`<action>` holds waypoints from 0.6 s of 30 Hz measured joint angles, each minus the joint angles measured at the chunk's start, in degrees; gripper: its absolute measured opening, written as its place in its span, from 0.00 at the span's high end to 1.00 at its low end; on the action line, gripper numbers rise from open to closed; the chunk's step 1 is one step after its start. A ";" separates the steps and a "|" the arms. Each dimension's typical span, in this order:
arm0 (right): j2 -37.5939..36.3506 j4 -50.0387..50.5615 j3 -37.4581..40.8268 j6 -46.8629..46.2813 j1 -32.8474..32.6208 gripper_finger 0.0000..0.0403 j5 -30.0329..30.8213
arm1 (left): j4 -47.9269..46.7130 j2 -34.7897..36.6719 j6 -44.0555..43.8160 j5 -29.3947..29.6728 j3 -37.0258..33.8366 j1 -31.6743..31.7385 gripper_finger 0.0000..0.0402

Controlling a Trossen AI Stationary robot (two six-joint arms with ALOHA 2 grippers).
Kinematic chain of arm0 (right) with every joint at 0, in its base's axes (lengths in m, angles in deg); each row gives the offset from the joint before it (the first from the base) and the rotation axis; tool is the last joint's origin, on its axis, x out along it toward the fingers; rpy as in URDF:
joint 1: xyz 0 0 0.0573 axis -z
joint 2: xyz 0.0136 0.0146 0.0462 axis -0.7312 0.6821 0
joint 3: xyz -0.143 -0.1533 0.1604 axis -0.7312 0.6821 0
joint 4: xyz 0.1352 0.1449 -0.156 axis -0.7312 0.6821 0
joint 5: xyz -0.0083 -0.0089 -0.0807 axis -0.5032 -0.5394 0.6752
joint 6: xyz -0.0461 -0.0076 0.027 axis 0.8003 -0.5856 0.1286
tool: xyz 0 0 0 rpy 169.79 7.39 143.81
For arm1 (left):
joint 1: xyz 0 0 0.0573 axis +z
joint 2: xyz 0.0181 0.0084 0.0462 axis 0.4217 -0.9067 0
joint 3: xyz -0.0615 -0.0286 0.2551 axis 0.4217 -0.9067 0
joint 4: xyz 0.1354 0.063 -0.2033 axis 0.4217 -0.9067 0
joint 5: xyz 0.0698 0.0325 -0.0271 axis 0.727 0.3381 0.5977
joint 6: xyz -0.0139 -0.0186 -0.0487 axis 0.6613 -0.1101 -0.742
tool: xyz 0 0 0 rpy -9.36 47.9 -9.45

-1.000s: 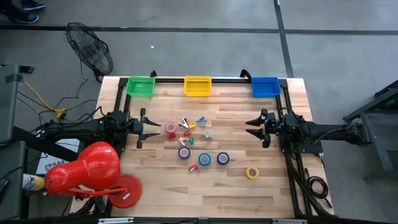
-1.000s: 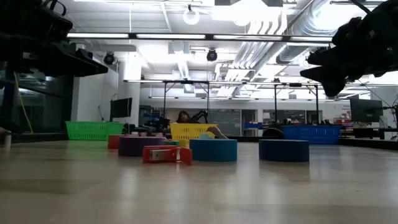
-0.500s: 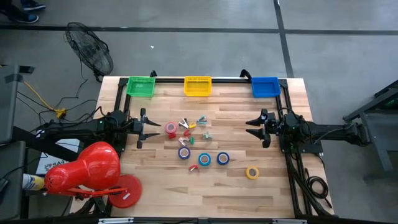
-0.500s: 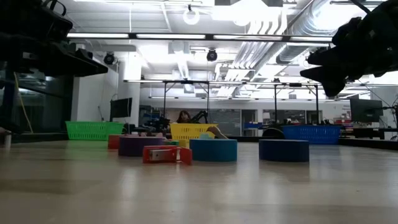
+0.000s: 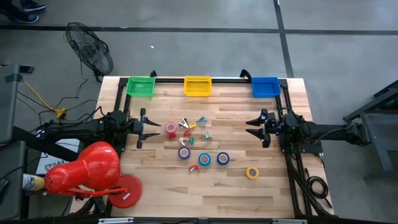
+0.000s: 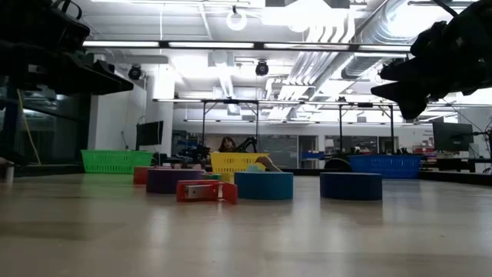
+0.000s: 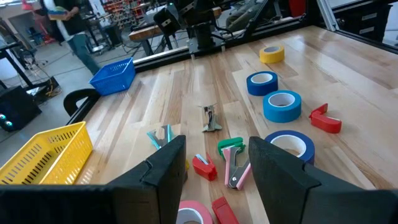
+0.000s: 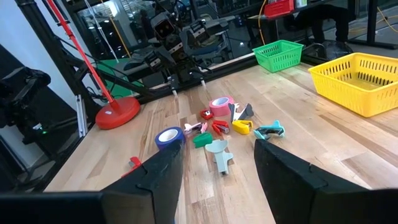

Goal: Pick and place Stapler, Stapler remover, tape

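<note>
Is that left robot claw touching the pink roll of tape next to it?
Apart. The high view shows bare wood between the left gripper and the pink tape roll; its open fingers hold nothing.

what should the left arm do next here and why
Probably ease the left gripper forward and down toward the pink-red tape roll. Its fingers are open, holding nothing, and that roll lies nearest ahead of it on the table. The right gripper waits open at the opposite side, farther from the rolls.
</note>
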 joint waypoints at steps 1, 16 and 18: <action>-0.02 0.00 -0.02 0.17 0.00 0.53 -0.04 | 0.01 0.00 0.00 0.00 0.00 -0.01 0.57; 2.11 4.00 -3.10 1.18 3.23 0.53 1.51 | 0.00 0.00 0.02 0.00 0.00 -0.01 0.57; 4.07 6.26 -5.04 2.08 4.51 0.53 1.49 | 0.01 0.00 0.01 -0.02 0.01 0.00 0.57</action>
